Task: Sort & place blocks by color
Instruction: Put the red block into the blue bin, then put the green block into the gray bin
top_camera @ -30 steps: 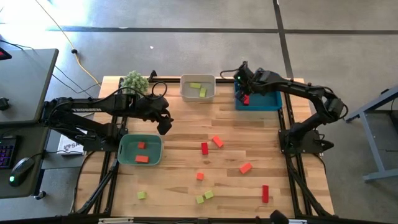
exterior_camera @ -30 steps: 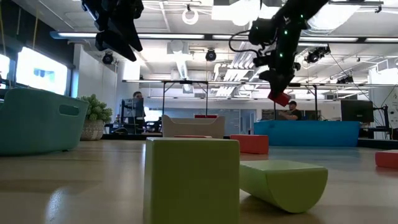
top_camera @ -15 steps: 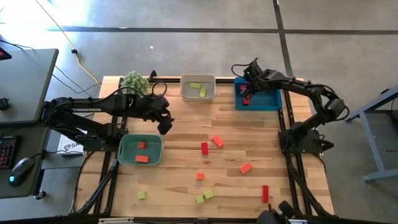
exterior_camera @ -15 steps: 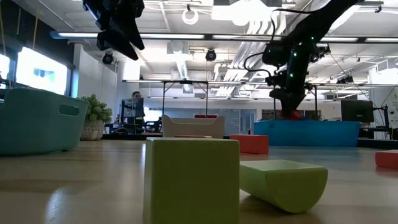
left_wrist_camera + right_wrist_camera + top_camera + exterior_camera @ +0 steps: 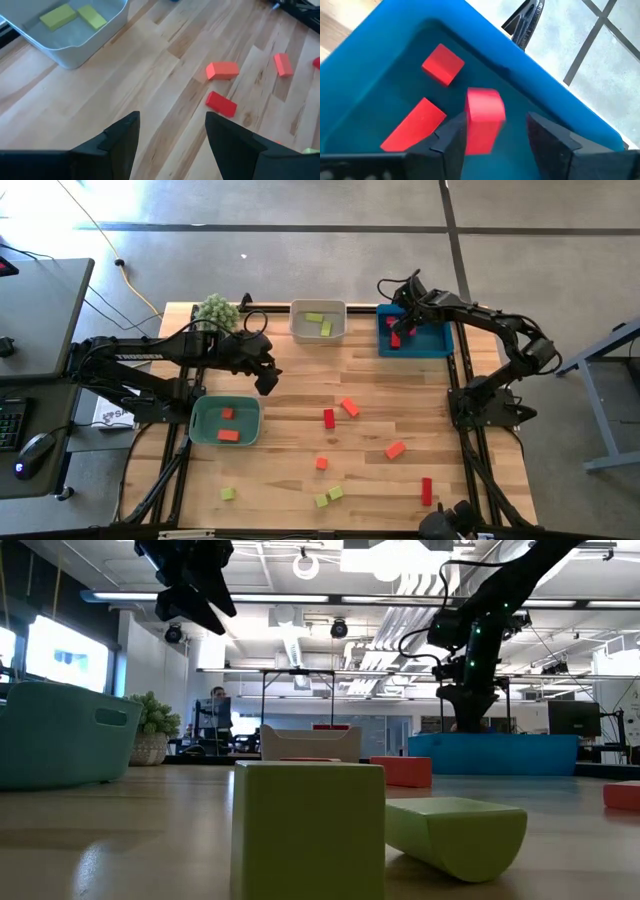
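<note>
1. The right gripper [image 5: 492, 137] hangs over the blue tray [image 5: 437, 340] at the desk's far right; its fingers stand apart, and a red block [image 5: 483, 120] sits between them inside the tray, not pinched as far as I can judge; two more red blocks lie beside it.
2. The left gripper [image 5: 170, 137] hovers over the middle-left of the desk [image 5: 290, 400] with fingers released, grasping nothing.
3. Loose blocks are scattered on the desk: orange, red and yellow-green; the white tray [image 5: 318, 323] has two yellow-green, the teal tray [image 5: 200, 420] two orange.
4. Risk: lifting away, a finger could catch the red block and drag it over the rim.
5. Risk: red and orange are close in hue; mis-sorting is likely.
</note>
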{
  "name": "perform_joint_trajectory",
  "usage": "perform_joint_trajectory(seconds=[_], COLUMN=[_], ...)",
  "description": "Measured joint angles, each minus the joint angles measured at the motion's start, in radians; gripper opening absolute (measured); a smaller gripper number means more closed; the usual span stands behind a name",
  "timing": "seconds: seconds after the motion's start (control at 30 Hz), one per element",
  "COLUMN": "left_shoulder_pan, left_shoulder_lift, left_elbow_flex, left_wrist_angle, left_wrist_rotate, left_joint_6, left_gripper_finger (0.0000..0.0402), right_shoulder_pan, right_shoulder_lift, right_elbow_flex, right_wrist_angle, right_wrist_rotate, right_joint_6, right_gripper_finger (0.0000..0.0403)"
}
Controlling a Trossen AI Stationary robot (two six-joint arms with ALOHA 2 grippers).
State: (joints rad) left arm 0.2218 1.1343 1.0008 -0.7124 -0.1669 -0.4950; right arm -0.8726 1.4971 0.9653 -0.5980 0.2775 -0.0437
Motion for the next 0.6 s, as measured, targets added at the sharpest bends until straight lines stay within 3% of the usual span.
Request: perform_joint_trajectory(seconds=[0.2, 0.47, 0.6], left_shoulder_pan=[0.0, -0.024, -0.096], left_shoulder_lift=[0.0, 0.0, 0.0], left_elbow_flex=[0.0, 0.0, 0.0], left_wrist_angle=[-0.002, -0.113, -0.181], left_wrist_rotate=[0.01, 0.217, 0.253], left_joint_6=[-0.007, -0.159, -0.196], left_gripper_finger=[0.0216, 0.0216, 0.0216], right_shoulder_pan=[0.0, 0.0, 0.001], right_shoulder_lift=[0.0, 0.0, 0.0], right_elbow_flex=[0.008, 0.096, 0.151], right_wrist_angle=[0.004, -0.004, -0.017], right_wrist_rotate=[0.002, -0.001, -0.002], right_joint_6=[-0.002, -0.01, -0.013], right_gripper_finger=[0.0208, 0.021, 0.0211])
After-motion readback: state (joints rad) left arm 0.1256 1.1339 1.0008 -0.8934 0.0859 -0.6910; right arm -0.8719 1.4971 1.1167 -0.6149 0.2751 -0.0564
